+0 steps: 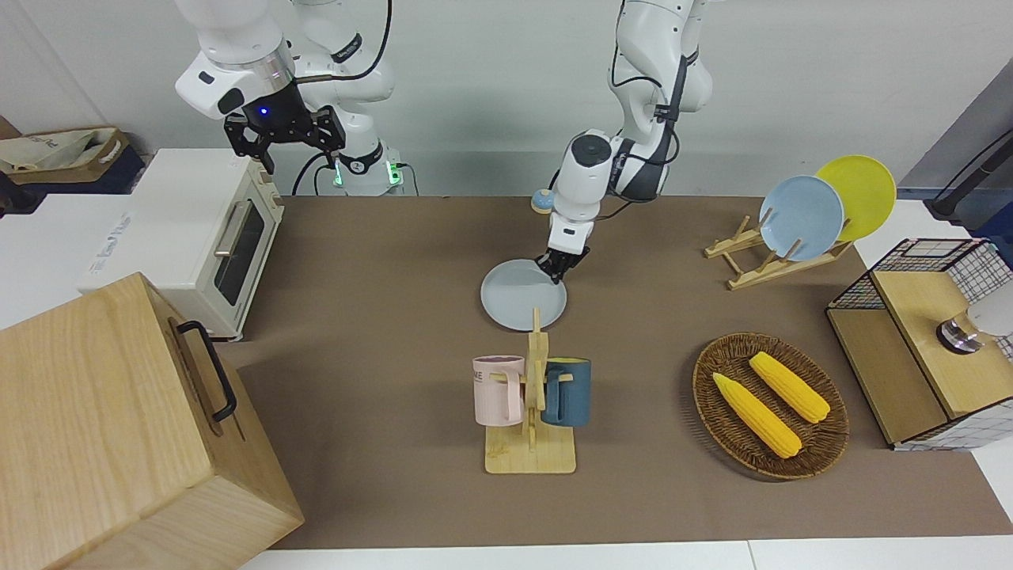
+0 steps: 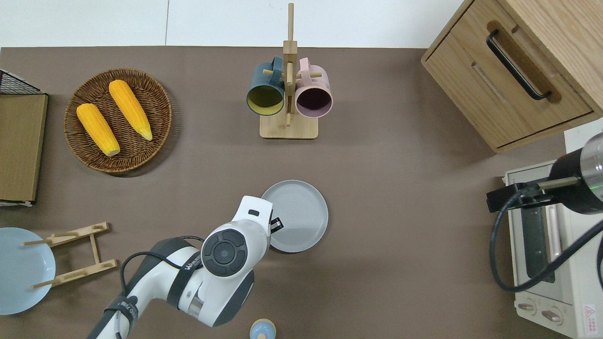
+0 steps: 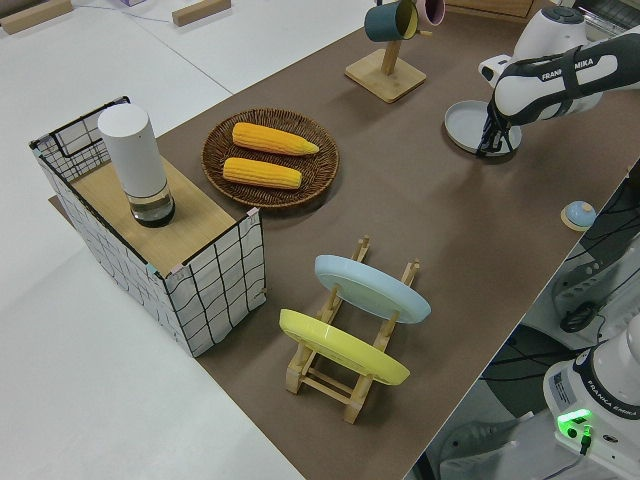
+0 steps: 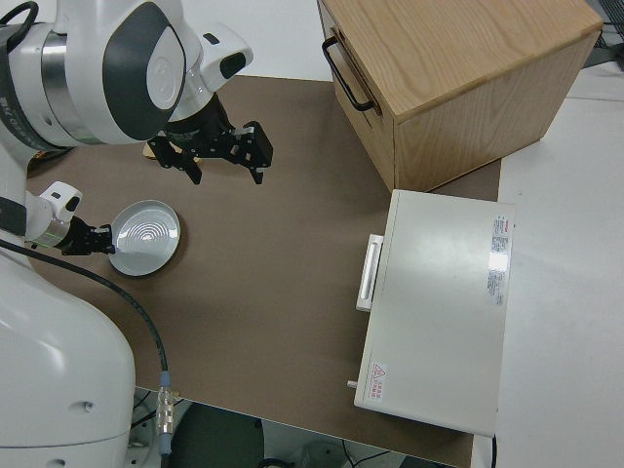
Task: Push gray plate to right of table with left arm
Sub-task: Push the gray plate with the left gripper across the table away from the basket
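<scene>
Although the task calls for the gray plate [image 1: 523, 294] to end at the right arm's end of the surface [image 1: 380, 340], the plate lies about midway along it, so by this view the push is barely begun and nearly the whole travel is left. Nearest the robots, the left arm [image 1: 589, 170] reaches down with its left pincer [image 1: 559, 266] at the plate's rim on the side toward the left arm's end, apparently touching it; its fingers are clenched. The plate rests flat on the surface, well apart from the toaster oven [image 1: 207, 237] at the right arm's end. Farther from the robots stands the mug rack [image 1: 532, 412], near the plate; a sideways push should pass it, in my judgement. The right arm is parked, its right pincer [image 1: 285, 136] spread and grasping nothing.
</scene>
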`<state>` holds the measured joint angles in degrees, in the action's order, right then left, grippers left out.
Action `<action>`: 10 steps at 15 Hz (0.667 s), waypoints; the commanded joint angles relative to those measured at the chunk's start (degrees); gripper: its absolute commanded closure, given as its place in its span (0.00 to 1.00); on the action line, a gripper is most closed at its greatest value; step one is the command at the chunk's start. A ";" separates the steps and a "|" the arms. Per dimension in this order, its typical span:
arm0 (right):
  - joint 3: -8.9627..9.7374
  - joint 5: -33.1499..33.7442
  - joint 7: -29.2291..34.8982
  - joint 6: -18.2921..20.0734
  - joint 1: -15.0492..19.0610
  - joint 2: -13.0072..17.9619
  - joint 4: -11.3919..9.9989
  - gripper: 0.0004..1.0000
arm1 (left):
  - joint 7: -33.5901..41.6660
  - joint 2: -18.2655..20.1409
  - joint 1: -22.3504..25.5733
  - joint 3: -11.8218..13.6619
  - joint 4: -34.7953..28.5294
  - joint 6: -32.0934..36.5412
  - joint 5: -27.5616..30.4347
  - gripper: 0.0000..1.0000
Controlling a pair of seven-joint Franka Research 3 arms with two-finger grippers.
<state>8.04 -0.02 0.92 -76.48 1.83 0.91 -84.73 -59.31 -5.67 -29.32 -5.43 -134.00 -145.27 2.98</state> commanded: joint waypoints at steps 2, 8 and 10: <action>0.92 -0.25 0.66 0.89 1.07 0.14 0.53 0.02 | -8.35 -6.81 -5.92 0.60 6.82 -0.37 -0.17 1.00; 0.92 -0.25 0.66 0.89 1.16 0.14 0.53 0.02 | -15.82 -9.97 -11.54 0.69 11.47 -0.37 -0.34 1.00; 0.92 -0.25 0.66 0.89 1.07 0.14 0.53 0.02 | -19.42 -11.55 -12.78 0.60 13.32 -0.28 -2.88 1.00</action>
<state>8.04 -0.02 0.92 -76.48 1.83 0.91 -84.73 -73.76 -13.07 -39.40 -5.43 -124.29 -145.35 2.76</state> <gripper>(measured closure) 0.013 0.987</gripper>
